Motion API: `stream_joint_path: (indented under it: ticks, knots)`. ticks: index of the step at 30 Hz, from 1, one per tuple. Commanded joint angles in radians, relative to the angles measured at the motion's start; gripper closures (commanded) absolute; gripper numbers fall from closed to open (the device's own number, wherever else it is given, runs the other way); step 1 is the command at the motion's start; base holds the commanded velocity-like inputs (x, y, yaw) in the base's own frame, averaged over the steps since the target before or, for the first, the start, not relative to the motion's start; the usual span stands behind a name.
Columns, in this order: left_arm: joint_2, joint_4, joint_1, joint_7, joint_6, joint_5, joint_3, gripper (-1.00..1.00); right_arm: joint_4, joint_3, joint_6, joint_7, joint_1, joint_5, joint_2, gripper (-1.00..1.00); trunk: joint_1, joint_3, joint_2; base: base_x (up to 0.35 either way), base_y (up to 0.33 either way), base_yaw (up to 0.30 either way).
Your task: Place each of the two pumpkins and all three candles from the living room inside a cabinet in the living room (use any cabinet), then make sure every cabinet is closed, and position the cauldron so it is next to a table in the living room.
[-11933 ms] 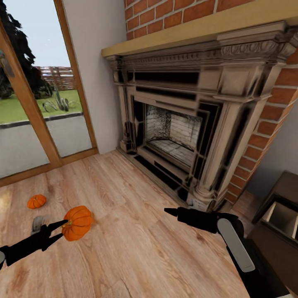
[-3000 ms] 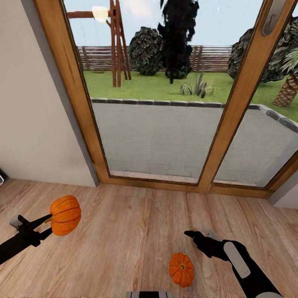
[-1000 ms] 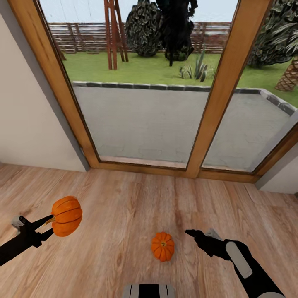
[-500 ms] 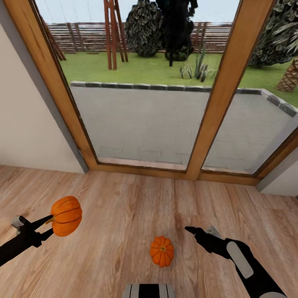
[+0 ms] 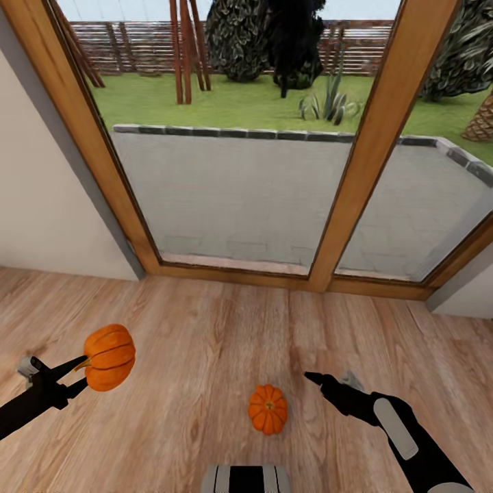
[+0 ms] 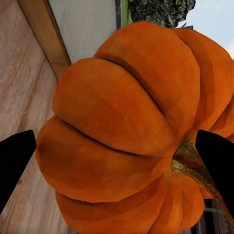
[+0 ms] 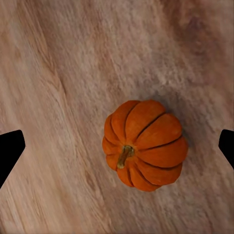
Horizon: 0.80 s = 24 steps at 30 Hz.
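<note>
A: Item one?
B: First pumpkin [image 5: 109, 357], clamped by its stem in my left gripper [image 5: 81, 368].
A: Item two?
B: Second pumpkin [image 5: 268, 409] on floor [image 5: 205, 329], near window [image 5: 239, 192]. My right gripper [image 5: 329, 383], spread wide, hovers beside it; I'd centre over it, descend straight, then close.

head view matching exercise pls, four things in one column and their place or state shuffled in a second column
Things:
1. held pumpkin
2. floor pumpkin
3. left gripper
4. right gripper

Places or states:
A. open, beside the pumpkin that lies on the boards
B. sitting on the wood floor, stem up
C. shut on a pumpkin
D. off the floor, gripped at its stem end

Pairs: 1-D, 2-B, 3-C, 4-A
</note>
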<state>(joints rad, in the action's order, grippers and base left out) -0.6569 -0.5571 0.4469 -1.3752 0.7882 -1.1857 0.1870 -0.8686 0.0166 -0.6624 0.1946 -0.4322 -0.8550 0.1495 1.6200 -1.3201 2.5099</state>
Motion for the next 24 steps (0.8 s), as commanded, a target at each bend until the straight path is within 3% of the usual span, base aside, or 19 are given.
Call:
stream_joint_path:
  ticks: [1, 5, 13, 20, 24]
  knots:
    - [0.0, -0.005, -0.005, -0.008, 0.016, -0.011, 0.012, 1.0, -0.005, -0.004, 0.001, 0.009, 0.0, 0.003, 0.003, -1.0, 0.0, -0.001, 0.0, 0.014, 0.0, 0.0]
    - [-0.001, -0.027, -0.028, -0.008, 0.034, -0.011, 0.018, 1.0, -0.005, -0.024, -0.003, 0.031, 0.0, 0.003, 0.003, -1.0, 0.0, -0.001, 0.0, 0.059, 0.044, 0.0]
    - [0.0, -0.071, -0.033, -0.007, 0.037, -0.01, 0.016, 1.0, 0.0, -0.067, -0.007, 0.002, 0.0, 0.003, -0.002, -1.0, 0.0, -0.001, 0.0, 0.084, 0.078, 0.0]
    - [0.0, -0.07, -0.033, -0.006, 0.037, -0.009, 0.017, 1.0, 0.01, -0.106, -0.006, 0.0, 0.0, 0.004, -0.002, -1.0, 0.0, -0.001, 0.0, 0.149, 0.171, 0.0]
    - [-0.001, -0.058, -0.033, -0.006, 0.037, -0.009, 0.015, 1.0, 0.012, -0.11, -0.006, 0.0, 0.0, 0.004, -0.002, -1.0, 0.0, -0.001, 0.0, 0.04, 0.041, 0.0]
